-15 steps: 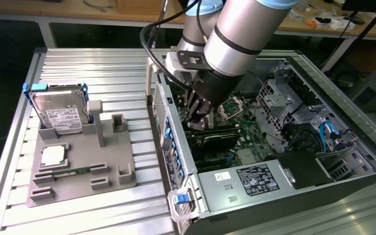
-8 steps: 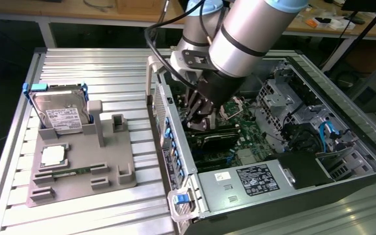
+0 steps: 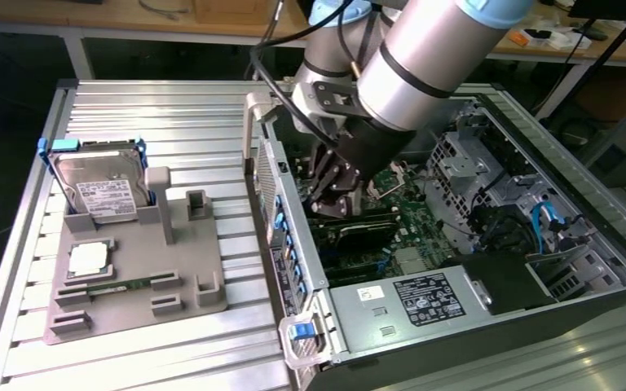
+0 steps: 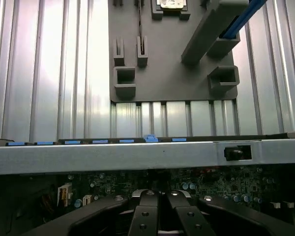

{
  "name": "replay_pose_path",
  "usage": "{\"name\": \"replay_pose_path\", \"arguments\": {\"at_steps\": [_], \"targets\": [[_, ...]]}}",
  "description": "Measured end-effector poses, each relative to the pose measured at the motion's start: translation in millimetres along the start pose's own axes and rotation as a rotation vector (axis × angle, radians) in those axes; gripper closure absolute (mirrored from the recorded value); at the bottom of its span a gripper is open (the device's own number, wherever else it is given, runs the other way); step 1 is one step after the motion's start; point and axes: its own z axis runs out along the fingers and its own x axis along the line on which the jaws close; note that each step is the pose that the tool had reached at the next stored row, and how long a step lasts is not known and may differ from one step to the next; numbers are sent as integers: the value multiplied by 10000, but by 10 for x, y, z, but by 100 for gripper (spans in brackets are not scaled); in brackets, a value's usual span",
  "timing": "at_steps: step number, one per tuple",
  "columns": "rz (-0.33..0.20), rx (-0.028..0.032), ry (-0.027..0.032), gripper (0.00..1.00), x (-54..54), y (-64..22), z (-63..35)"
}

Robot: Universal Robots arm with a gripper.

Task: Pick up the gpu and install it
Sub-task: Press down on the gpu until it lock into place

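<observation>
A silver robot arm reaches down into an open computer case [image 3: 476, 269] lying on a ribbed aluminium table [image 3: 160, 106]. Its black end effector [image 3: 329, 186] hangs low over the green motherboard [image 3: 406, 199]. In the wrist view the fingers [image 4: 146, 216] appear pressed close together, with nothing clearly visible between them.

The gpu [image 3: 362, 228], a thin card with a dark cooler face, lies just below the end effector inside the case, seemingly standing in its slot on the motherboard. Judging by this, the work is at the installing step, with the card placed or being pressed home; whether it is fully seated cannot be told.

On the exterior view's left, a matte grey plastic fixture tray [image 3: 188, 281] with upright holders carries a boxy silver hard drive [image 3: 101, 189] with a white label, a square processor [image 3: 90, 259] and a narrow green memory stick [image 3: 117, 286]. The case walls are perforated sheet metal with blue plastic clips [image 3: 302, 331].
</observation>
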Motion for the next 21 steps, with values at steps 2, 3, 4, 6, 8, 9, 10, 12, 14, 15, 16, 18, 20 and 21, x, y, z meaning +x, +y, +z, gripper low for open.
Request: {"name": "replay_pose_path", "arguments": {"at_steps": [2, 3, 4, 6, 8, 9, 10, 12, 14, 15, 16, 18, 20, 21], "targets": [[-1, -121, -38, 89, 1, -27, -5], [0, -181, -55, 89, 1, -38, -8], [3, -294, -76, 89, 2, -57, -11], [68, -815, -126, 89, 15, -104, -7], [126, -1078, -157, 89, 43, -115, 19], [182, -1297, -175, 89, 68, -126, 58], [184, -1348, -184, 89, 69, -131, 61], [175, -1975, -382, 89, 76, -203, 53], [239, -2596, -402, 89, 88, -287, 53], [244, -2630, -399, 89, 88, -340, 45], [245, -2656, -401, 89, 87, -376, 41], [248, -2670, -399, 89, 87, -388, 39], [248, -2671, -399, 89, 87, -388, 39], [248, -2671, -399, 89, 87, -388, 39]]}}
